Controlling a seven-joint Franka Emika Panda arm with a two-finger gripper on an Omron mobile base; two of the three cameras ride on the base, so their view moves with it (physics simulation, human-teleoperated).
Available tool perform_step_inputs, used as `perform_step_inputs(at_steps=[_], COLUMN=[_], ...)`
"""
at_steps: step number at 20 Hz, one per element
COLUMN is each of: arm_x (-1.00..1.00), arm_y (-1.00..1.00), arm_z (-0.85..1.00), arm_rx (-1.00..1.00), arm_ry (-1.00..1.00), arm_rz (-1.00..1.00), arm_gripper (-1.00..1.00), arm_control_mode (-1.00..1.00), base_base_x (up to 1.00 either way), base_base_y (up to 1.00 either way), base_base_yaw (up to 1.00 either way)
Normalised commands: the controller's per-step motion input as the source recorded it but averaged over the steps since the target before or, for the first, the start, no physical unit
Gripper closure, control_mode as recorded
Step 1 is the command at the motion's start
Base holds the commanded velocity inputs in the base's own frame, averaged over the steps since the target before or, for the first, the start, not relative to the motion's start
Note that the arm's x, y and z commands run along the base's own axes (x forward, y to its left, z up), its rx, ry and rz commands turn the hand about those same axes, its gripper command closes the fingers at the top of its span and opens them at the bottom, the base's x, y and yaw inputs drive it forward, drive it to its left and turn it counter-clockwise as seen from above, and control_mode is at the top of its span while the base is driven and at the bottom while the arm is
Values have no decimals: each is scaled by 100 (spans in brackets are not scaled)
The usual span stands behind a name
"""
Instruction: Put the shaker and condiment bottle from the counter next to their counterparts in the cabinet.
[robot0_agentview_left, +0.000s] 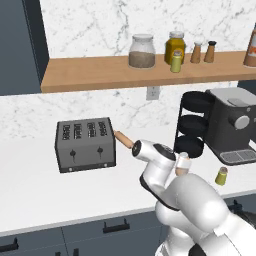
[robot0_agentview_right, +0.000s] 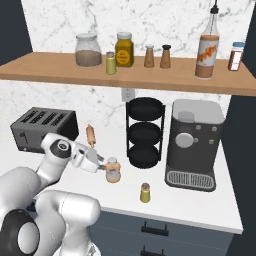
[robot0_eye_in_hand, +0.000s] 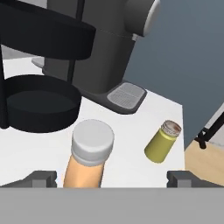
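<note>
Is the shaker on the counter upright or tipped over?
Upright. The shaker stands on its base on the counter, silvery top up, apart from the bottle.

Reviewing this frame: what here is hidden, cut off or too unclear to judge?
- Condiment bottle: lower body cut off by the hand view's bottom edge; in the left base view the arm covers its lower edge.
- Gripper: finger contact with the bottle cannot be told; the hand view shows fingertips wide apart.
- Reddish-brown bottle: cropped by the left base view's right edge.
- Shaker: top detail too small in base views.
</note>
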Motion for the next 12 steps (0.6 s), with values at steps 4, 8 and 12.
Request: perform_step_inputs(at_steps=[4,8,12], arm_x=[2,5,5], arm_y=[-21,-9,-6], arm_z=[-29,-31,-32], arm_rx=[0,0,0], arm_ry=[0,0,0], arm_rz=[7,7,7], arm_gripper=[-100,-100,-100], arm_control_mode=[-100,-100,-100], base_base_x=[0,0,0], base_base_y=[0,0,0], base_base_yaw=[0,0,0])
